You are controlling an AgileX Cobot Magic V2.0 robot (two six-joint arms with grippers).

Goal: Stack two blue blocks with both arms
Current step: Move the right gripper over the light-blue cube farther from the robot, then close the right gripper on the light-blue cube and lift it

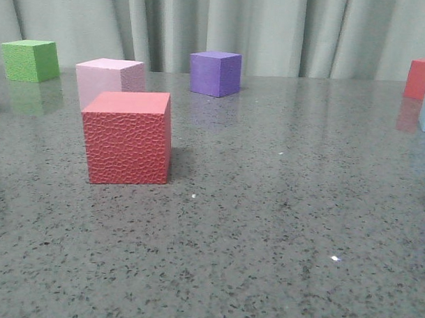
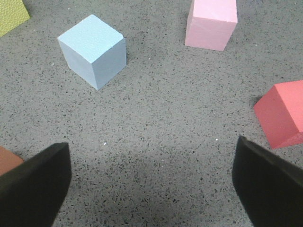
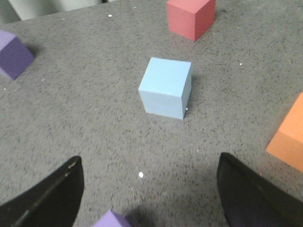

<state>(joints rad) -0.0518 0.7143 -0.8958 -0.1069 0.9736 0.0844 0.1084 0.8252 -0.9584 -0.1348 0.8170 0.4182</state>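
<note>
I am looking at my left gripper (image 2: 151,184) hanging spread wide and empty above the table (image 2: 161,123), one blue block (image 2: 93,49) ahead beside a pink cube (image 2: 211,22), while my right gripper (image 3: 149,198), equally splayed, is facing the other blue block (image 3: 165,87); both seem light, squashy foam, so I am planning flat-sided, gentle pinches.

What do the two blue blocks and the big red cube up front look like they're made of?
Blue block under the left wrist and blue block under the right wrist: likely foam, smooth and matte, with no glare and slightly soft edges. Red cube in the front view: pebbled, leather-like embossed faces, also matte, possibly textured foam or plastic. The look alone can't confirm either.
</note>
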